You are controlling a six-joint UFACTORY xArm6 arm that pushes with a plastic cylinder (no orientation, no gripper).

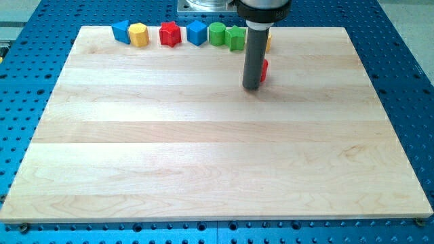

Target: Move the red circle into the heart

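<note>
My tip (251, 87) rests on the bench (217, 149); the rod carries no jaws to open or close. The red circle (264, 70) touches the tip's right side, mostly hidden. Behind the rod peeks a yellow block (268, 42), shape unclear. Left of the rod, along the bench's top edge, sit 6 blocks: green block (236, 38), green circle (216, 33), blue cube (196, 32), red star (170, 33), yellow hexagon (138, 34), blue triangle (121, 30).

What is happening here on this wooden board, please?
A robot arm with a dark rod is pushing blocks on a wooden board. My tip sits just to the view's left of a red block, mostly hidden behind the rod. A yellow block peeks out above it. Along the top edge stand a blue block, yellow block, red star, blue cube and two green blocks.
</note>
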